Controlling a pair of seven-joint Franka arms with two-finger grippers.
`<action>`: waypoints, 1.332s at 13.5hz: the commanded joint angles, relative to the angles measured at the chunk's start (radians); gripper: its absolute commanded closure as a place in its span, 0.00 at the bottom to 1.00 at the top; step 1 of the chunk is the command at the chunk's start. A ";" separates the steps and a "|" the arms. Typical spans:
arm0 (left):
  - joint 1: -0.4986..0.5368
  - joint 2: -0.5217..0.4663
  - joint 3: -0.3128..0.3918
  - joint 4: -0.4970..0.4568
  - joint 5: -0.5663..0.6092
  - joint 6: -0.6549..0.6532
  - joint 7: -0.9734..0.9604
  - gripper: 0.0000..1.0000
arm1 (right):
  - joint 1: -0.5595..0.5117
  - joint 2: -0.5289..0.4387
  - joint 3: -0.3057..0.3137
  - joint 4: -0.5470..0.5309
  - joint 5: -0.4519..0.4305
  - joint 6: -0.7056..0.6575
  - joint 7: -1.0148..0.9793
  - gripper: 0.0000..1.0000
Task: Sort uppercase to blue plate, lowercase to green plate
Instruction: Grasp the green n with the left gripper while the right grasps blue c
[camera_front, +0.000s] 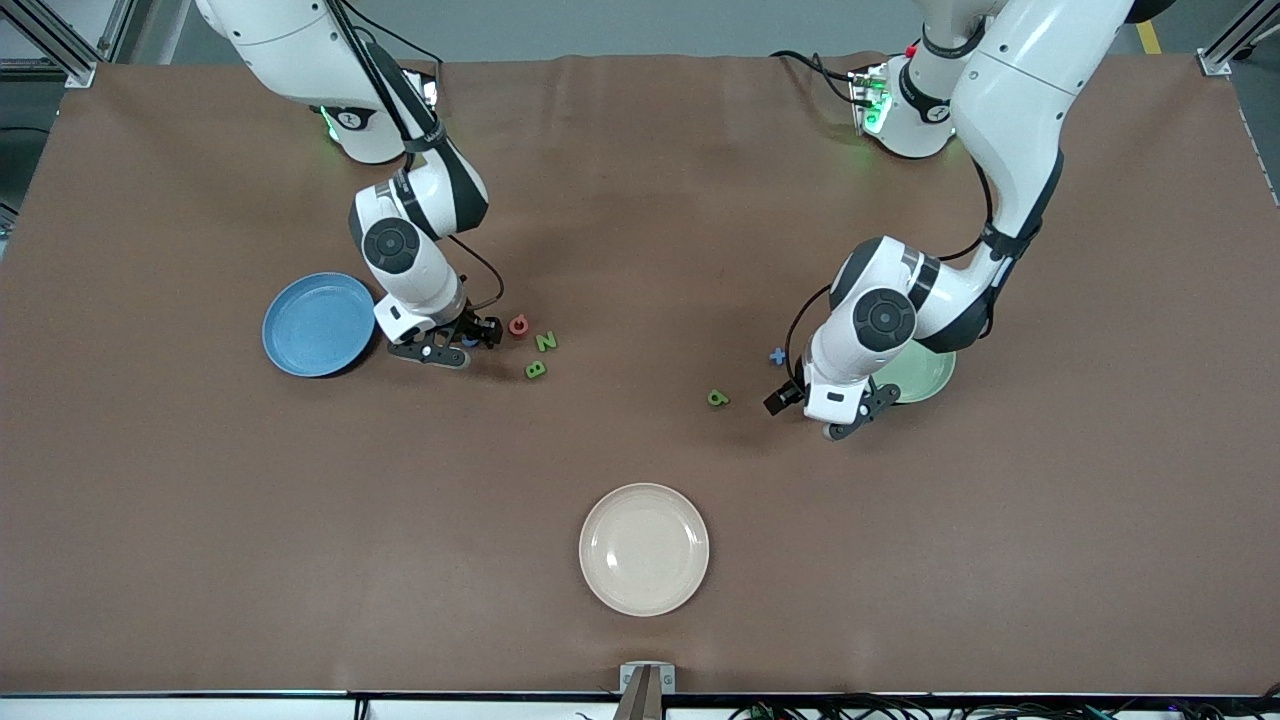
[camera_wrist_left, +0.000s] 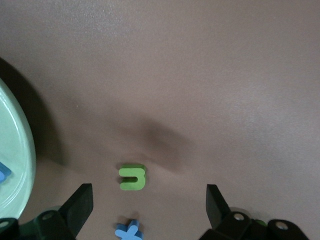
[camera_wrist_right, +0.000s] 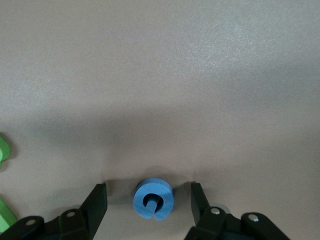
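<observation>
My right gripper (camera_front: 462, 342) is low at the table beside the blue plate (camera_front: 318, 323), open, with a finger on each side of the blue G (camera_wrist_right: 153, 199); the right wrist view shows gaps between both fingers and the letter. The pinkish-red Q (camera_front: 518, 325), green N (camera_front: 545, 341) and green B (camera_front: 536, 369) lie close by. My left gripper (camera_front: 862, 412) is open and empty beside the green plate (camera_front: 925, 375), which the arm partly hides. The blue x (camera_wrist_left: 129, 231) and green u (camera_wrist_left: 132, 177) lie below its fingers. A blue letter (camera_wrist_left: 2, 172) lies in the green plate (camera_wrist_left: 17, 150). The green a-like letter (camera_front: 718, 398) lies on the table.
A cream-white plate (camera_front: 644, 549) stands near the table's front edge, nearer to the front camera than all the letters. The blue x (camera_front: 778, 355) lies between the a-like letter and the left arm's wrist.
</observation>
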 joint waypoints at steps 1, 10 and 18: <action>-0.001 0.019 0.000 0.018 0.019 -0.007 -0.020 0.01 | 0.013 0.006 -0.007 -0.001 0.008 0.012 0.017 0.28; -0.009 0.048 0.001 0.010 0.042 -0.004 -0.022 0.34 | 0.009 0.000 -0.007 -0.010 0.008 -0.006 0.014 0.93; 0.000 0.056 0.001 0.012 0.071 -0.001 -0.022 0.64 | -0.218 -0.177 -0.021 -0.009 -0.003 -0.264 -0.335 0.98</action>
